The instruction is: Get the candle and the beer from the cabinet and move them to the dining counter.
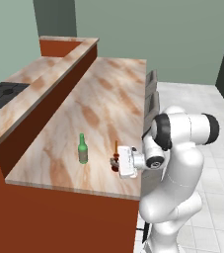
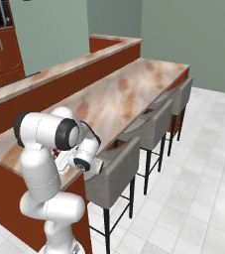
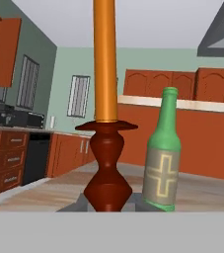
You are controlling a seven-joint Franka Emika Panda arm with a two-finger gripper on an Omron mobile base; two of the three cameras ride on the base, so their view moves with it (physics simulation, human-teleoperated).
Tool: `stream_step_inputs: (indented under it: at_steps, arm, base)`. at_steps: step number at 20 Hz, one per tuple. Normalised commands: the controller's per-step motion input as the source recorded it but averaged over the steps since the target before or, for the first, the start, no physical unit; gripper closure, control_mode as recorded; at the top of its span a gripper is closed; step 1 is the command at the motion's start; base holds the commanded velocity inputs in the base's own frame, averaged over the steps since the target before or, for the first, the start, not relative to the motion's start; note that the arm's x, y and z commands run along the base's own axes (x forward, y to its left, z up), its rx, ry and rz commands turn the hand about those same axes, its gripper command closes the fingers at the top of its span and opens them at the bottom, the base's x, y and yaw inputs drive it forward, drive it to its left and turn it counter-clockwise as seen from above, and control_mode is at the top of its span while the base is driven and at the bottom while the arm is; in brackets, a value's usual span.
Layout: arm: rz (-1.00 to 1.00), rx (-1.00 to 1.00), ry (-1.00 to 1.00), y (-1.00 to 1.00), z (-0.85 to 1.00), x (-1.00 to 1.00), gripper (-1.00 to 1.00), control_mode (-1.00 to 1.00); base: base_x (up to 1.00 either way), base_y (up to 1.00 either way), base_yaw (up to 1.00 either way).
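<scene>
Candle (image 1: 116, 157) gripped upright by the level hand (image 1: 116, 163) beside beer (image 1: 83, 149).

The table (image 1: 108, 94) is looked down on from behind the arm, on its left, in the left base view, with the view carried along the slab's length toward the far green wall. The same table (image 2: 134, 89) is taken from behind and to the right in the right base view, with the stools (image 2: 153, 124) along its edge. The slab and the arm are shared by both. The hand view is set low and very near, level with the candle (image 3: 106, 123) and the beer (image 3: 162, 158).
</scene>
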Motion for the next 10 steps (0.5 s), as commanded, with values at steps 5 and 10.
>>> stream_step_inputs:
  at_steps: [5, 10]
  arm:
    - [0.00, 0.00, 0.00, 0.09, -0.13, 0.24, 1.00, -1.00]
    - [0.00, 0.00, -0.01, 0.07, -0.23, 0.26, 1.00, -1.00]
  base:
    - [0.00, 0.00, 0.00]
    - [0.00, 0.00, 0.00]
